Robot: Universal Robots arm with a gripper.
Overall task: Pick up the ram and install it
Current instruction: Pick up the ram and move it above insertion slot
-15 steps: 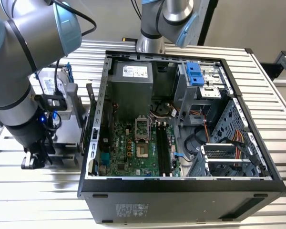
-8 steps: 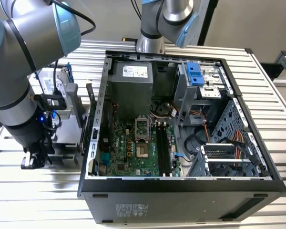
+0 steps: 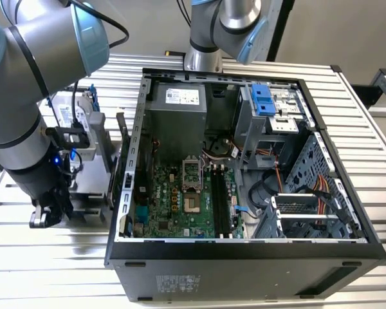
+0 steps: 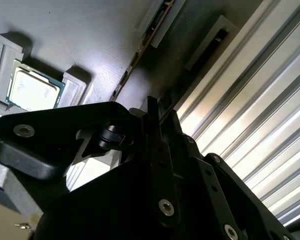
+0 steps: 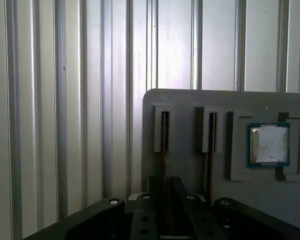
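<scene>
The step in hand looks to be the grasp of the ram [image 5: 163,145], which stands on edge in a slot of a grey holder plate [image 5: 190,102] lying on the ribbed tabletop [image 5: 65,100]. In the exterior view the end effector [image 3: 48,215] hangs low at about nine o'clock from the open computer case [image 3: 244,264], well apart from the long black slots [image 3: 220,199] on the motherboard inside it. In the first wrist view it is lined up on the stick's thin edge. Whether it has closed on the stick or merely sits around it, I cannot tell (its own dark body hides the contact).

Alignment probably matters most for a good grasp. The end effector should sit centred on the thin edge and square to the holder's slot, so that closing presses on the two flat faces and does not lever the board sideways. A hold near mid-length would likely keep the stick from swinging. A second stick [image 5: 210,145] stands in the neighbouring slot, and the processor chip [image 5: 269,145] lies just beyond that, so there is little room to drift toward them. A firm but gentle squeeze seems right for so thin a board.
</scene>
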